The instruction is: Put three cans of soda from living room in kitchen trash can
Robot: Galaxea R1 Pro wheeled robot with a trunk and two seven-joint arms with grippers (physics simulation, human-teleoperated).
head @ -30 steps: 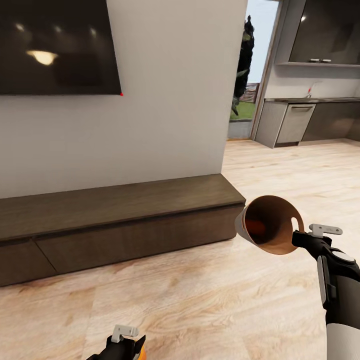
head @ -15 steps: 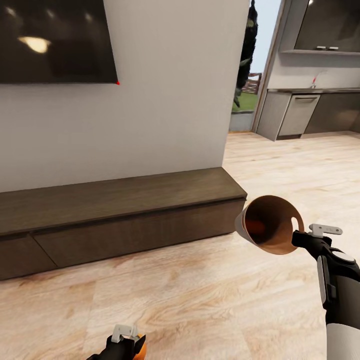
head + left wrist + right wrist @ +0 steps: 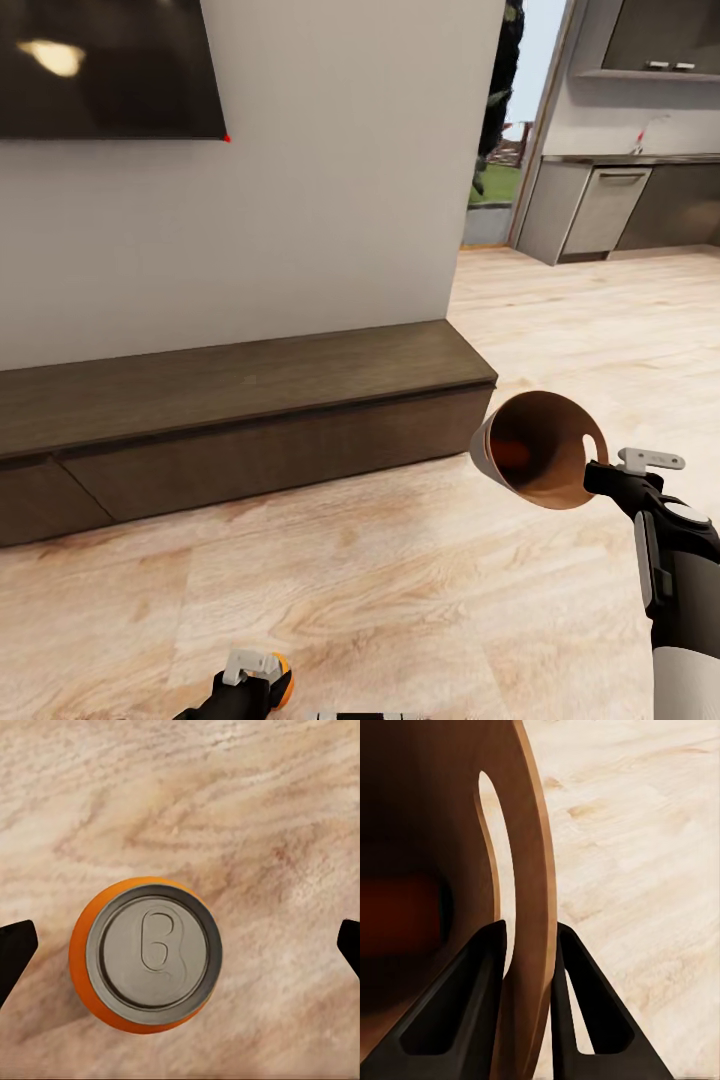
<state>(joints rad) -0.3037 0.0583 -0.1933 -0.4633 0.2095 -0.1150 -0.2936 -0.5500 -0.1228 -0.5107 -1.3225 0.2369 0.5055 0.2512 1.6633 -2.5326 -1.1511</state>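
Note:
An orange can of soda (image 3: 146, 952) with a grey top stands upright over the wood floor, seen from straight above. My left gripper (image 3: 180, 949) is open around it, its dark fingertips (image 3: 15, 952) far out on either side and not touching it. In the head view the can (image 3: 283, 678) peeks out beside the left gripper (image 3: 250, 690) at the bottom edge. My right gripper (image 3: 595, 472) is shut on the rim of a brown tapered trash can (image 3: 540, 450), held tilted with its mouth towards me. Its fingers (image 3: 472, 1005) pinch the rim (image 3: 536, 870) beside a handle slot. A dim orange-red shape (image 3: 397, 915) lies inside.
A long, low, dark wood bench (image 3: 250, 400) runs along the white wall under a black TV (image 3: 100, 70). Past the wall's corner at the right, open wood floor (image 3: 600, 320) leads to kitchen cabinets (image 3: 620, 200) and a glass door (image 3: 495, 150).
The whole view has slid upward, so the camera moved. Both arms keep their places in the picture. A little more of the orange can shows beside the left gripper.

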